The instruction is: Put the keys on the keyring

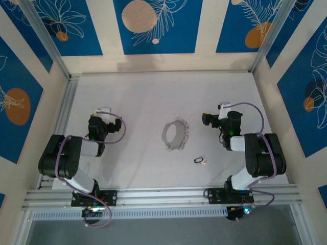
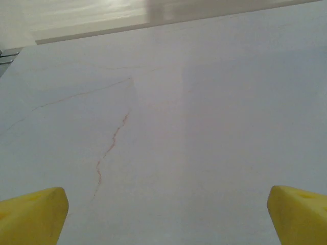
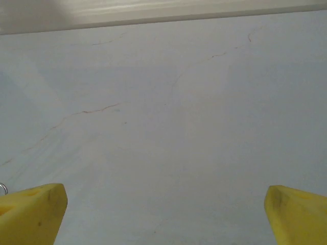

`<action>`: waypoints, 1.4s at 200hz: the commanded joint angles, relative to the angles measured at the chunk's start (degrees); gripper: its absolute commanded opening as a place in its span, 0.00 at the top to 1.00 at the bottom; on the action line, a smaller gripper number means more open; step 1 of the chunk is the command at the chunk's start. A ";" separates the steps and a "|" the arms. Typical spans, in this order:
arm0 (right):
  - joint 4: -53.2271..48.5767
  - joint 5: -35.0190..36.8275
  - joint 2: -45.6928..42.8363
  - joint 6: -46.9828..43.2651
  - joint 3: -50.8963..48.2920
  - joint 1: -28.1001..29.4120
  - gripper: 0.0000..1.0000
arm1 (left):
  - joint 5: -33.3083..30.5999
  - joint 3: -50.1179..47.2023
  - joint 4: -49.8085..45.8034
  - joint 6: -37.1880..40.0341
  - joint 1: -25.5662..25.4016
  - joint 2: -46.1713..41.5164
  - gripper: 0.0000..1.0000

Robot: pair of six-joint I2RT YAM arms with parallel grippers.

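Left gripper [image 2: 166, 217] and right gripper [image 3: 164, 214]: both spread wide apart, holding nothing. Keys [image 1: 199, 161] lie flat on the table [image 1: 133, 97], inward of the right gripper and nearer the bases. Keyring [image 1: 175, 135] sits between the 2, nearer the right.

Risks:
- Skidding or slipping from the fingertips, given so tiny and flat a loop.
- Swivelling of the thin hoop if pinched at 1 spot.

Count: 1 keys loop, 1 keyring, 2 grippers.

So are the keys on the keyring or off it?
Off. The keys lie by themselves on the table, clearly apart from the keyring, with bare table between them.
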 commanded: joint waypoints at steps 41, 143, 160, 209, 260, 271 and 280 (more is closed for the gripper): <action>-0.03 0.29 -1.37 0.68 -0.50 0.25 0.01 | 1.13 -0.36 0.40 0.49 0.73 -1.14 0.00; 0.03 0.32 -1.40 0.67 -0.48 0.34 0.01 | 1.13 -0.36 0.37 0.49 0.75 -1.14 0.00; -0.08 0.21 -1.34 0.73 -0.48 0.24 0.01 | 1.13 -0.36 0.33 0.49 0.79 -1.14 0.00; -0.29 -0.06 -1.32 0.83 -0.35 0.05 0.01 | 1.31 -0.10 -0.06 0.49 0.73 -1.05 0.00; -0.62 7.64 -2.65 1.45 -0.39 1.96 0.01 | 2.89 -0.34 -1.81 2.18 0.08 -3.57 0.00; -10.41 10.66 -6.55 0.86 3.09 3.36 0.01 | 1.40 0.31 -7.73 3.17 -1.36 -8.44 0.00; -22.96 12.00 -9.26 2.04 8.83 4.42 0.01 | -0.55 2.40 -15.30 4.07 -3.23 -12.52 0.00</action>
